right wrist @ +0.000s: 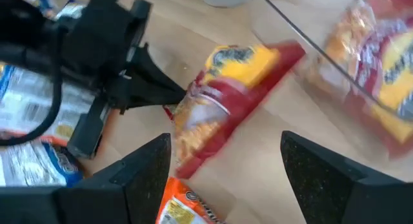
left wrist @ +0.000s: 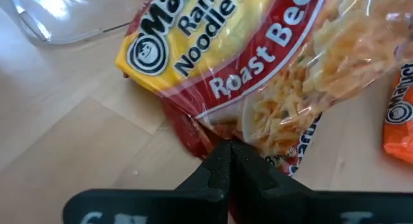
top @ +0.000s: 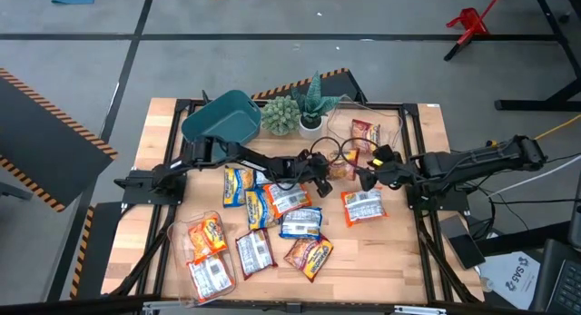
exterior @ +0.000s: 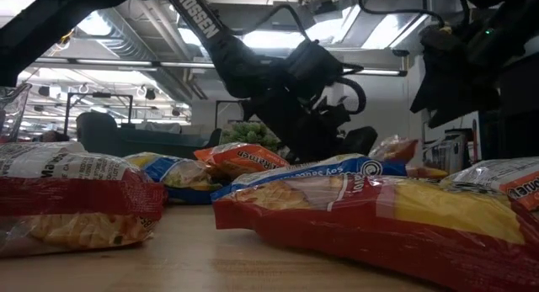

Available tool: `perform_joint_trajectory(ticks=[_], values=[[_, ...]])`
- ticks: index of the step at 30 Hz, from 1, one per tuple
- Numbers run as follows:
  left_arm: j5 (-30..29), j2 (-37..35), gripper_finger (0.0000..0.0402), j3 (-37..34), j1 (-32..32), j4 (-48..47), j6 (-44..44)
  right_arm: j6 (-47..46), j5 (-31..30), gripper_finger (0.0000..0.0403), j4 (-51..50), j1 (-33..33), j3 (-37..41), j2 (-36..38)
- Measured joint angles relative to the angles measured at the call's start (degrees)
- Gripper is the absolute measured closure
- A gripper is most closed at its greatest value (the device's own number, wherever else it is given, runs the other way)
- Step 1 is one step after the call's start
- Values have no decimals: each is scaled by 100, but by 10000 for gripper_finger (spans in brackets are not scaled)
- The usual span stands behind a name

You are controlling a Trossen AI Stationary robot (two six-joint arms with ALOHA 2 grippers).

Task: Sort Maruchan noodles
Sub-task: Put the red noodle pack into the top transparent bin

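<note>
Red-and-yellow Roast Beef packet (left wrist: 258, 75) is the one in play: it's at table centre, just in front of the clear tub (top: 368, 124), pinched by one edge in the left gripper (left wrist: 229, 161), whose fingers are closed tight on the plastic w/ no gap showing. Right wrist view shows the same packet (right wrist: 226, 108) tilted, one end up near the tub wall, the left arm's dark fingers clamped on its edge.

Right gripper (right wrist: 226, 169) sits just beside it on the opposite side, fingers spread wide, nothing between them; an orange packet (right wrist: 184, 204) lies on the wood right below it.

Rest of the Maruchan noodles are spread over the near half of the table: blue-yellow ones (top: 238, 183) left of centre, a silvery-white one (top: 300, 222) in the middle, a red one (top: 363, 206) to the right, orange ones (top: 309, 254) and (top: 207, 235) nearer the front edge, one more (top: 211, 275) at the front left. Another red packet (top: 365, 133) is inside the clear tub.

Behind these, at the table's far side: teal bin (top: 222, 118) standing upright at left, two small potted plants (top: 295, 111) next to it. Wooden table (top: 390, 260) w/ black frame rails.
</note>
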State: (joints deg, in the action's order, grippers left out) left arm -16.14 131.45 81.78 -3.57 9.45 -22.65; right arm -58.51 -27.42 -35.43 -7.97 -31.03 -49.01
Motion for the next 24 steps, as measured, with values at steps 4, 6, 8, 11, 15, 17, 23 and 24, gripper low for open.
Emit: perform_joint_trajectory(ticks=[4, 6, 8, 11, 15, 17, 23, 24], values=[[-39, 24, 401, 4, 33, 16, -79, -644, -4, 127, -163, 0, 7, -193], [-81, 28, 402, 4, 34, 8, -79, -755, -15, 127, -78, 0, 7, -347], [-101, 29, 401, 2, 35, 15, -80, -886, -81, 127, -23, 0, 7, -507], [-85, 33, 401, 2, 33, -8, -121, -1208, -174, 127, -30, 0, 7, -752], [-85, 38, 402, -3, 34, -44, -120, -1814, -432, 127, -32, 0, 7, -1151], [-85, 38, 401, -4, 34, -44, -120, -1979, -555, 127, 36, 5, 7, -1336], [-97, 42, 401, -6, 35, -44, -123, -1902, -759, 127, 842, 11, 7, -1637], [-99, 42, 401, -9, 35, -44, -121, -1902, -813, 127, 894, 11, 7, -1664]])
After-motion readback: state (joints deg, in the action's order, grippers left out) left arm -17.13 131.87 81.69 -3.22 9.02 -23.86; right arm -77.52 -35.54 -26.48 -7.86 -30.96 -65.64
